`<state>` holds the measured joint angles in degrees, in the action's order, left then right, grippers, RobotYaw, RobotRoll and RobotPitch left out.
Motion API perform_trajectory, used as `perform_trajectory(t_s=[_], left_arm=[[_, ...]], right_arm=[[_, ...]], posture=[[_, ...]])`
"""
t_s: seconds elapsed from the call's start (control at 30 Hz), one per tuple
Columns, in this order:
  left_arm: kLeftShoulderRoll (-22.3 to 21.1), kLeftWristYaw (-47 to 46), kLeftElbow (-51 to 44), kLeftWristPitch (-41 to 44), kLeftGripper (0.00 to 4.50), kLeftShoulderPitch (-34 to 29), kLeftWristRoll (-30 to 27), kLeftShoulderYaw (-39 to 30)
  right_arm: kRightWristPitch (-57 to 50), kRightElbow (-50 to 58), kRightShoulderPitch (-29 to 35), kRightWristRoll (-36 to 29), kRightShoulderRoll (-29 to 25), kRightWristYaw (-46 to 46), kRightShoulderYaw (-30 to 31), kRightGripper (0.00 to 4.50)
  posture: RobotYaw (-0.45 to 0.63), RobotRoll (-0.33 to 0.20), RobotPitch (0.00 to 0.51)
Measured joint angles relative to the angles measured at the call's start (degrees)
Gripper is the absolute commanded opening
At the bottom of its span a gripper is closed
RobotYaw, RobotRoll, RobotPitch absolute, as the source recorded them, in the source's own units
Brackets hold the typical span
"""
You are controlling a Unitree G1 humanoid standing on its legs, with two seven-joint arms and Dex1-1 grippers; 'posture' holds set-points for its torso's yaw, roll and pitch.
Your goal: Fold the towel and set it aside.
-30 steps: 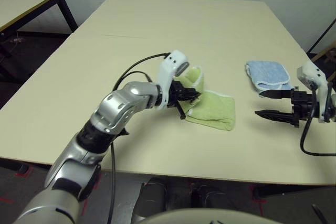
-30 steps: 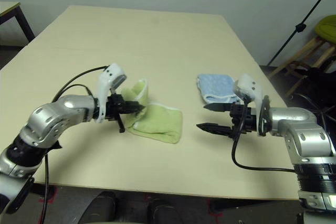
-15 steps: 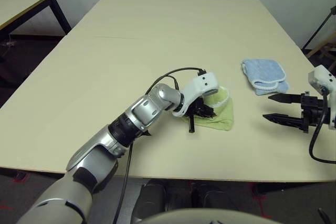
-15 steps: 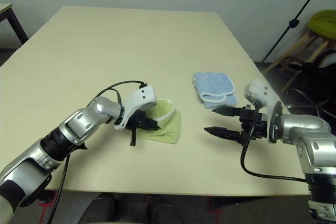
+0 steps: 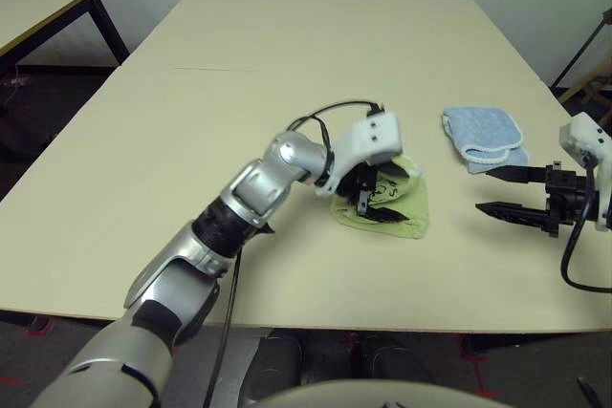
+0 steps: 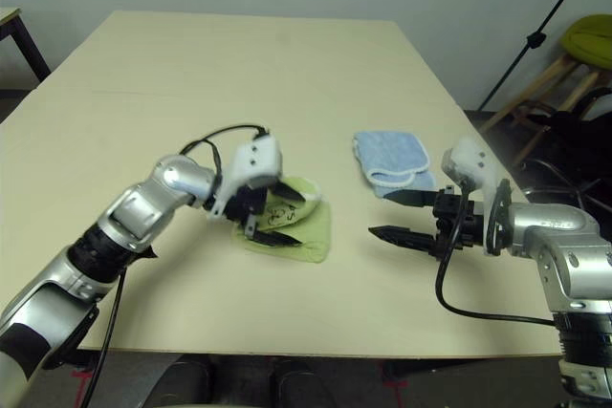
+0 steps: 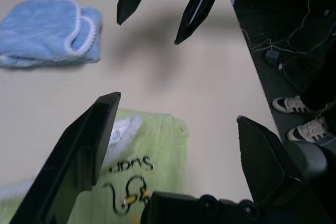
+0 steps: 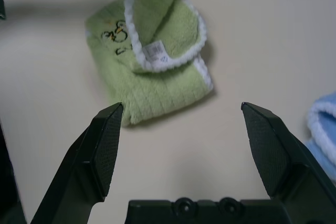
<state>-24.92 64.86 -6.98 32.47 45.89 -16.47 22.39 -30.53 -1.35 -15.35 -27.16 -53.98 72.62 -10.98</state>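
Since a second ago your left hand has let go of the towel: back then it was pinched shut on a raised flap, and now its two black fingers stand wide apart just above the cloth, holding nothing. That arm has also reached further across, so the hand now hangs over the towel's middle rather than its left edge.

Going from left to right, you see the silver left forearm crossing the desk towards the middle. Under its hand the light green towel lies in a folded bundle near the desk's front edge, roughly in the middle of its width. A dark embroidered mark faces up on the top layer. In the right wrist view one white-edged flap curls up and over the bundle, a small white label showing at its base.

Further right and a little farther back lies a light blue folded cloth, apart from the towel. Nearest the right edge your right hand hovers above the desk, its fingers spread wide and empty, pointing towards the towel and well clear of it.
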Motion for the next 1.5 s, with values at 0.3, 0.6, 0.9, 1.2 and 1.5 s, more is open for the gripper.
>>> perform_trajectory(t_s=[0.3,0.6,0.9,1.2,1.5], left_arm=[[-8.82,0.29,-1.71,4.22,4.48,-6.37,-4.21,-7.97],[-9.94,-3.54,4.31,-2.95,4.48,-12.59,-2.00,-11.29],[-10.23,-4.53,4.90,-5.35,4.50,-16.53,-2.02,-14.21],[-10.23,-5.48,4.42,-5.25,4.50,-17.23,-2.04,-14.80],[-10.28,-5.79,3.65,-4.62,4.50,-17.23,-2.04,-14.79]], right_arm=[[-5.70,2.76,-7.81,-0.09,7.80,-7.36,4.18,4.50],[-12.89,6.06,-14.18,0.90,17.98,-18.09,12.49,4.50],[-18.16,4.40,-17.91,4.75,22.22,-25.37,18.02,4.33],[-20.84,3.72,-17.85,4.96,23.41,-26.94,18.69,1.18],[-28.87,6.61,-17.22,-0.59,23.14,-27.92,12.72,0.04]], posture=[[0.08,0.000,0.058],[0.09,0.000,0.053],[0.11,0.000,0.054],[0.11,0.000,0.055],[0.10,0.000,0.061]])
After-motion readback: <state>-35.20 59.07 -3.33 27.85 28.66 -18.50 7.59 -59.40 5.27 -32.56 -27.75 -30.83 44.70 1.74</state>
